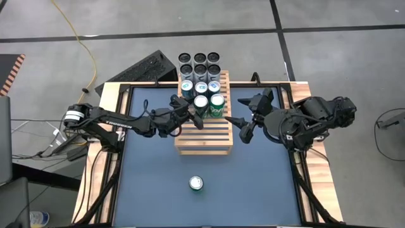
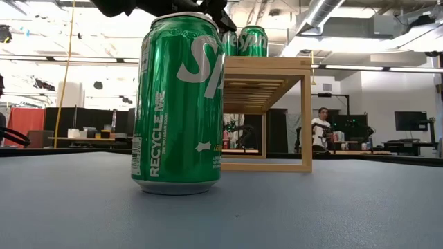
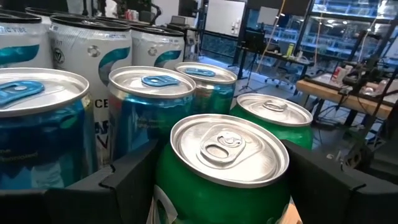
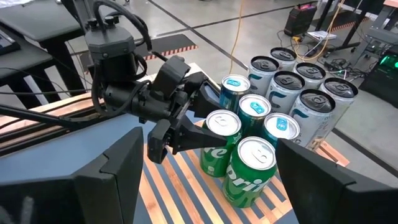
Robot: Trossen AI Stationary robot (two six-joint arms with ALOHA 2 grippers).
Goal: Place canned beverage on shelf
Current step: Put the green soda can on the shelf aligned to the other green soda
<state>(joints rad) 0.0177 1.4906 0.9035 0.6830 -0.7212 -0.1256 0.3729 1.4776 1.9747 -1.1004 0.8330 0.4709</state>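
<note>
The tabletop [image 1: 152, 171] carries the shelf [image 1: 204, 140] with green and blue cans at its far end. The left gripper [image 1: 190, 114] has jaws spread around a green can [image 3: 227, 163]. The right gripper [image 1: 243, 117] waits beside, jaws spread. A lone can [image 2: 180, 104] reads "RECYCLE ME"; its brand is cut off.

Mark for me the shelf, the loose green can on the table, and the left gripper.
shelf [image 1: 204, 140]: high view, bare slats near its front.
loose green can [image 1: 196, 183]: high view, its silver lid.
left gripper [image 1: 197, 109]: high view, midway between its fingertips, either side of a green can on the shelf.
</note>
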